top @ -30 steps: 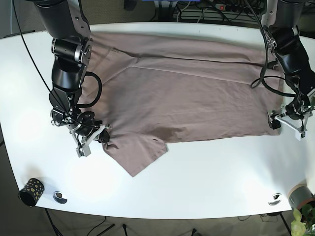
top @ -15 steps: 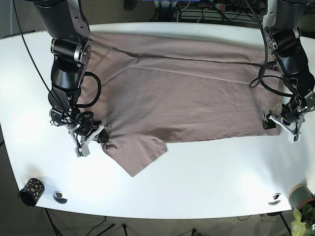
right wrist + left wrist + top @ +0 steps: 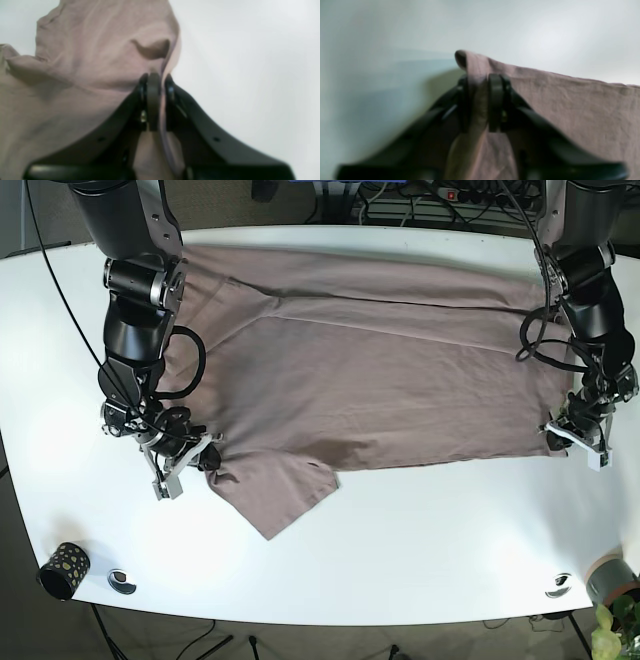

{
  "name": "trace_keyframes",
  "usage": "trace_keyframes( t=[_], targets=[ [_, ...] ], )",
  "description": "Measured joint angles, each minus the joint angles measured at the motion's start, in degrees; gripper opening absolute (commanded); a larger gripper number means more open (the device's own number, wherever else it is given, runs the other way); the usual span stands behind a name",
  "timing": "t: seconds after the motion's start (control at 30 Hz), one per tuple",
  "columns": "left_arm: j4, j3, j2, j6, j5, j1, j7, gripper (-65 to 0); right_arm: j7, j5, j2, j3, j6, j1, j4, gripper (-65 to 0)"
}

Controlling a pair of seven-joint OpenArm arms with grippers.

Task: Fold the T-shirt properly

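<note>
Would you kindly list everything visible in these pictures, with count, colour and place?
T-shirt: one, dusty mauve, spread across the table's far half, one sleeve pointing toward the near edge.
Table: one, white, fills the base view.
Cup: one, black with pale dots, upright at the near corner.
Metal discs: two, silver, along the near edge.
Cables: several, dark, behind the table.
Plant pot: one, grey, off the near corner.
Left end effector: black, shut on the hem corner.
Right end effector: black, shut on cloth by the sleeve.

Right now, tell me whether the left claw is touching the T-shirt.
Touching. The left wrist view shows the left claw shut on a fold of the T-shirt, cloth pinched between its fingers.
</note>
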Motion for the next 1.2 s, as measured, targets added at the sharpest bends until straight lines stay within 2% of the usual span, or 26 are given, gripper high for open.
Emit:
trace_keyframes(
  t=[0.17, 0.3, 0.43, 0.63, 0.83, 0.97, 1.2],
  targets=[
    [0.8, 0.0, 0.2, -0.9, 0.1, 0.2, 0.7, -65.0, 0.0, 0.2, 0.0, 0.0, 0.0, 0.0, 0.1, -65.0],
    [5.1, 0.0, 0.8, -7.0, 1.1, 1.7, 2.6, -65.0, -0.2, 0.2, 0.0, 0.0, 0.0, 0.0, 0.6, -65.0],
    [10.0, 0.0, 1.1, -10.5, 1.0, 3.0, 5.3, -65.0, -2.4, 0.5, 0.1, 0.1, 0.0, -1.3, 5.6, -65.0],
    [18.6, -0.4, 1.5, -10.5, 1.0, 5.1, 9.7, -65.0, -7.0, 0.5, 0.1, 0.1, 0.22, -5.2, 17.2, -65.0],
    [26.8, -5.9, 4.4, -10.9, 0.8, 8.5, 14.1, -65.0, -11.1, 0.5, 0.0, 0.0, 0.24, -10.1, 27.5, -65.0],
    [32.5, -7.2, 5.4, -10.9, 1.2, 10.9, 18.1, -65.0, -13.2, 0.5, -0.1, 0.0, 0.35, -13.6, 34.9, -65.0],
    [43.7, -8.3, 7.1, -11.1, 0.7, 15.3, 21.3, -65.0, -17.6, 1.0, -0.4, 1.5, 0.66, -19.1, 46.5, -65.0]
  ],
)
